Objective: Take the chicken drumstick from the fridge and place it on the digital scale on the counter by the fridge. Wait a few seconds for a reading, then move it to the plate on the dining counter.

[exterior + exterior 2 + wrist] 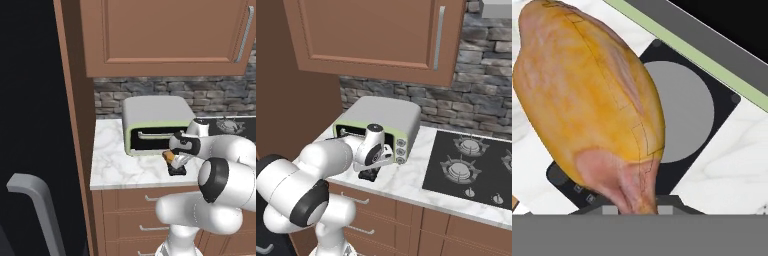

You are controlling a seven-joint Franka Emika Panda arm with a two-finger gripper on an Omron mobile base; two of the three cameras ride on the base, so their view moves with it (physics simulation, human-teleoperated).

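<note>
Golden chicken drumstick [587, 100] pinched by end effector [173, 161], above unlabelled black scale [707, 130]

A home kitchen: marble counter [406, 182], gas hob [468, 167], toaster oven [381, 125], wooden cabinets [371, 35].

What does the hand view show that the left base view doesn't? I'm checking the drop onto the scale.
Hand view alone: the digital scale's round grey weighing disc and small front buttons, directly beneath the chicken drumstick. Left base view alone: the stone backsplash, the counter's drawers. Both: drumstick over scale on white marble.
</note>
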